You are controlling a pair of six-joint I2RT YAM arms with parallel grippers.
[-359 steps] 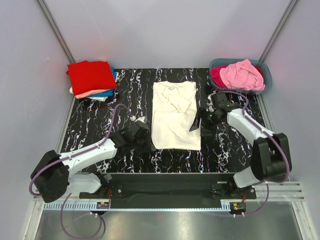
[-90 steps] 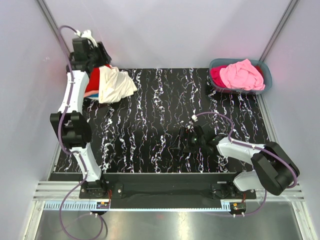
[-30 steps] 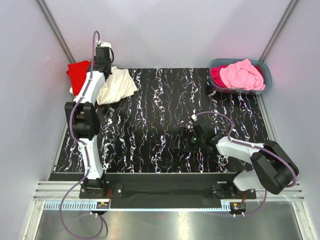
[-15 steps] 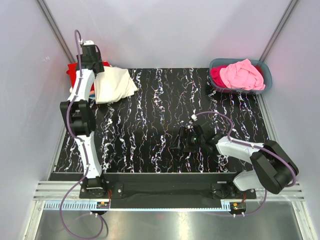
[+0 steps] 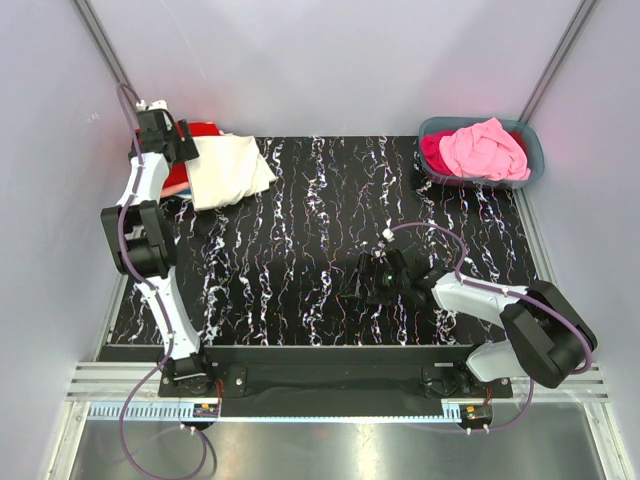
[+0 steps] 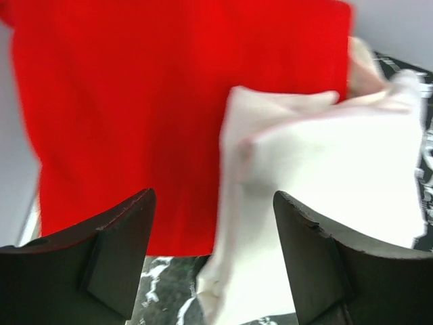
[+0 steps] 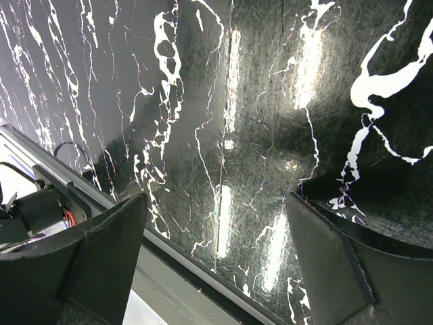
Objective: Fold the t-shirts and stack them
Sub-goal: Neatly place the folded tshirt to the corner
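**Left gripper open over the shirt stack, far left corner**

The left arm reaches to the far left corner of the table [image 5: 300, 220]. The left gripper [image 5: 163, 138] is held above the stack of shirts there, its jaws spread wide and empty. In the left wrist view the two dark fingers [image 6: 111, 257] frame the cloth below without touching it. The red t-shirt [image 6: 135, 101] fills the left and far part of that view, and the cream t-shirt [image 6: 325, 183] fills the right. The gap between the fingers sits over the line where cream overlaps red.

From above, the cream t-shirt [image 5: 230, 168] lies rumpled rather than flat on top of the red t-shirt [image 5: 202, 128]. It is just to the right of the left gripper, and its right edge spills onto the black marbled surface. Red shows at the far side and at the left edge of the pile.

The right gripper [image 5: 355, 285] is low over the near middle of the table, well apart from any shirt. Its jaws are wide apart with only bare tabletop [image 7: 223, 101] between them.

At the far right corner, a pink t-shirt [image 5: 485, 148] and a magenta t-shirt [image 5: 435, 150] lie heaped in the grey-blue tub [image 5: 440, 122].
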